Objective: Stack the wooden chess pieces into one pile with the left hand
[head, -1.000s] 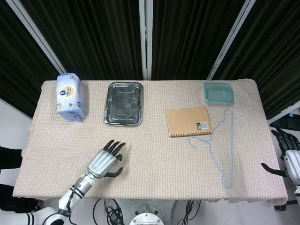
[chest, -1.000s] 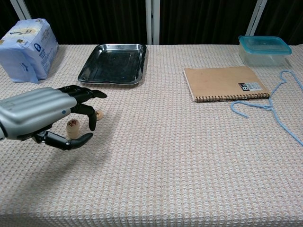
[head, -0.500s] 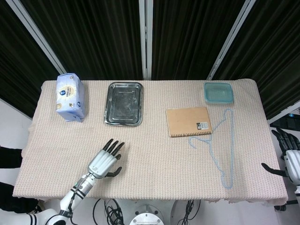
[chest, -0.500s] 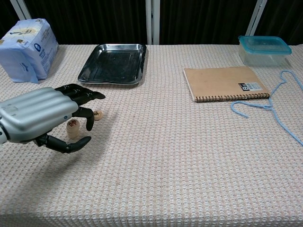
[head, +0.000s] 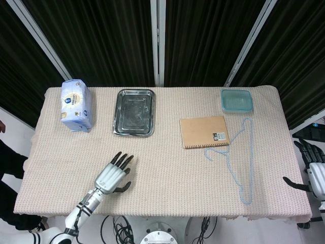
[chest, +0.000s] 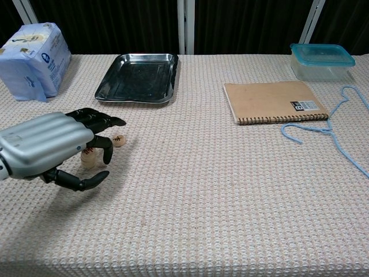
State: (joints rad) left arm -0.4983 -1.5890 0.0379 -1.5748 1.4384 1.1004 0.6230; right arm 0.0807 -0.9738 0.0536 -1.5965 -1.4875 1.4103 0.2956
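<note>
On the woven tablecloth [chest: 230,190], black curtains [head: 101,35] behind, left hand [chest: 49,151] is low and half-open, empty.

Little legible text

The notebook [chest: 274,101] carries a dark label with a bold "B"; print on the tissue pack [chest: 33,52] and chess pieces [chest: 118,139] is too small to read.

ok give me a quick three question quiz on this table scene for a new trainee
1. True or false: the left hand is holding a chess piece.
2. What lies nearest the blue hanger? A) notebook B) metal tray C) tissue pack
3. Fill in: the single chess piece lies beside the short ____ of pieces.

Key
1. False; its fingers are half-open beside the pieces.
2. A
3. stack
</note>
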